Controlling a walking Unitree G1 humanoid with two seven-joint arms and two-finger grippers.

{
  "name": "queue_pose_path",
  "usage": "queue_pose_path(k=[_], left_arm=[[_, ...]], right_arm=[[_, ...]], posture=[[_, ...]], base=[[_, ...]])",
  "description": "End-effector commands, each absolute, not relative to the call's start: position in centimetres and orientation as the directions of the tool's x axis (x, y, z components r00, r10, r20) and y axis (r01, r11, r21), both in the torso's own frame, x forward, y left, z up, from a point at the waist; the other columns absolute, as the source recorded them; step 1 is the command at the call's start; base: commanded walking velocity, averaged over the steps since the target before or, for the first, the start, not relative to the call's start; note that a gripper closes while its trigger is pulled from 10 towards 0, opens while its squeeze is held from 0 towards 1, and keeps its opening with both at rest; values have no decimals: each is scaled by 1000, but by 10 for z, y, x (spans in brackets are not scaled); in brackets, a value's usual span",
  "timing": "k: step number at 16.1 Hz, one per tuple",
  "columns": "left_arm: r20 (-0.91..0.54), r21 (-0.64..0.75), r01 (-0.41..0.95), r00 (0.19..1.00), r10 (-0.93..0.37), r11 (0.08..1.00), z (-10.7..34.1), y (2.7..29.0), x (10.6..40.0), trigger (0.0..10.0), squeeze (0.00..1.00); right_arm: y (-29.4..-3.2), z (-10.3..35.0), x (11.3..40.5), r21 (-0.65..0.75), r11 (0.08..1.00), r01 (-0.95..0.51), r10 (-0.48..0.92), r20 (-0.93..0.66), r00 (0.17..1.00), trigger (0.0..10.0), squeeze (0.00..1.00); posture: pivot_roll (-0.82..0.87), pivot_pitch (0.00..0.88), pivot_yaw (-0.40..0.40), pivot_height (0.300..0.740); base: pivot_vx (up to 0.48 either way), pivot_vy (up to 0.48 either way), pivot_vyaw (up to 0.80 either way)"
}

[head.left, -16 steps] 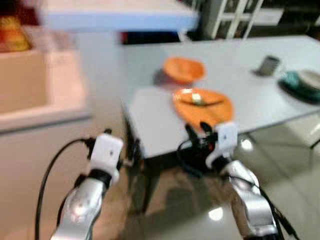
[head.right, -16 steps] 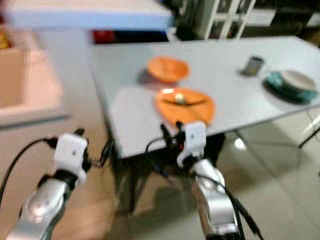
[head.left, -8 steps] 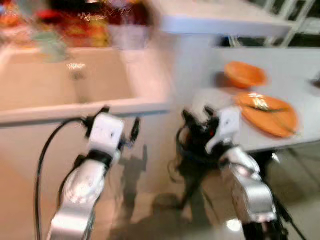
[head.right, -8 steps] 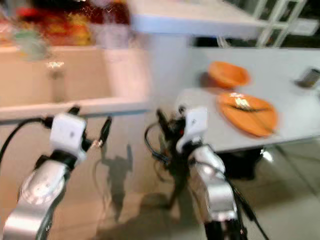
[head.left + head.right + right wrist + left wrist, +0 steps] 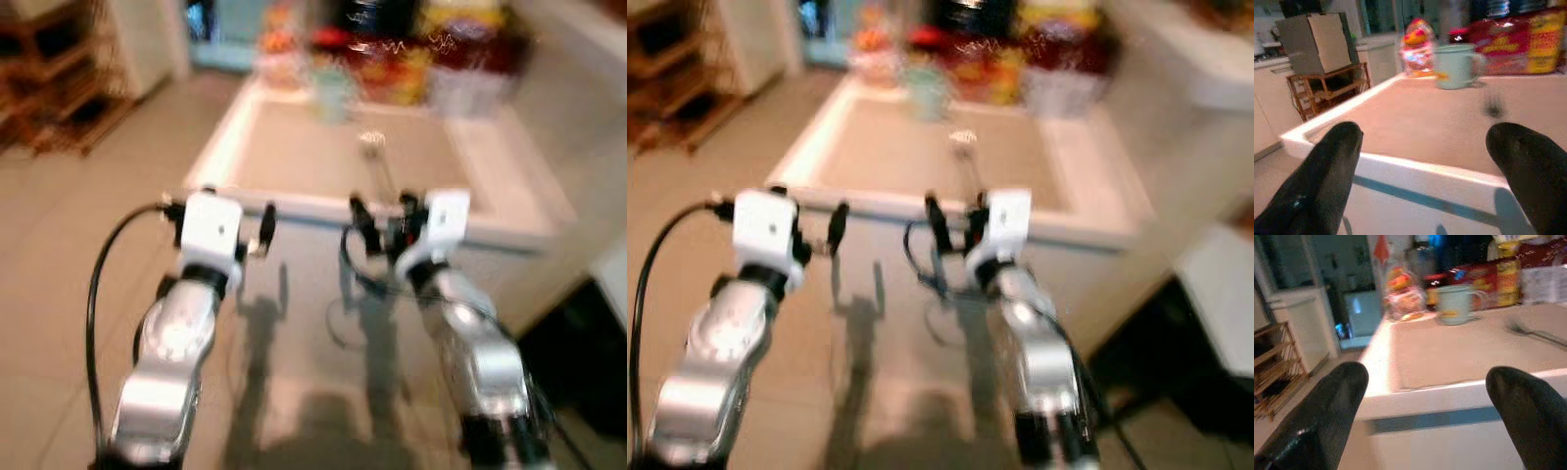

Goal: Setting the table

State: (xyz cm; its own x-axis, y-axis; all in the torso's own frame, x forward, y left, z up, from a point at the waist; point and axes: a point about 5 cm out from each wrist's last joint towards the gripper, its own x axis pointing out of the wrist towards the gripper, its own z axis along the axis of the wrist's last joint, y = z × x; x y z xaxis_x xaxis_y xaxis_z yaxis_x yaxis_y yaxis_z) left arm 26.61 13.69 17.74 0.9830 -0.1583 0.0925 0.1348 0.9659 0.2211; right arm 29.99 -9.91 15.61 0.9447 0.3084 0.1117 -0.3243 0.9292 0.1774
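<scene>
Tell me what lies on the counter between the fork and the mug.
Nothing: in the left wrist view the counter is bare from the fork to the mug. Packets stand behind the mug, not between.

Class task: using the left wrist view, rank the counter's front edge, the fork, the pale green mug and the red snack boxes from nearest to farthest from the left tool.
1. Counter's front edge, right ahead of the left tool.
2. Fork, lying mid-counter.
3. Pale green mug, towards the back.
4. Red snack boxes, behind the mug at the very back.
</scene>
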Motion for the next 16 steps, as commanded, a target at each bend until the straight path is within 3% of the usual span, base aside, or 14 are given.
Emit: queue_pose_path(k=[1, 3, 5, 6, 7, 16], left_arm=[[79, 233, 134, 985, -156, 963, 176, 137, 267, 10000, 0], [90, 234, 142, 982, -167, 962, 178, 136, 266, 10000, 0], [78, 272, 149, 981, -176, 951, 177, 135, 266, 10000, 0], [76, 268, 152, 981, -178, 951, 177, 135, 266, 10000, 0], [74, 265, 155, 981, -180, 952, 177, 135, 266, 10000, 0], [69, 273, 164, 979, -190, 948, 176, 133, 268, 10000, 0]], right_arm=[[-107, 153, 303, 182, 944, -274, 263, 82, 961, 10000, 1000], [-111, 153, 307, 195, 954, -228, 220, 64, 973, 10000, 988], [-108, 153, 310, 204, 948, -246, 240, 56, 969, 10000, 596], [-107, 153, 311, 209, 947, -244, 239, 48, 970, 10000, 494], [-106, 151, 311, 202, 948, -244, 243, 32, 970, 10000, 0], [-98, 149, 309, 165, 943, -287, 289, 16, 957, 10000, 0]], posture=[[56, 0, -73, 740], [67, 0, -79, 740], [70, 0, -81, 740], [70, 0, -81, 740], [70, 0, -81, 740], [67, 0, -82, 740]], base=[[0, 0, 0], [148, 0, 0], [324, 0, -772], [337, 0, -775], [337, 0, -606], [342, 0, 0]])
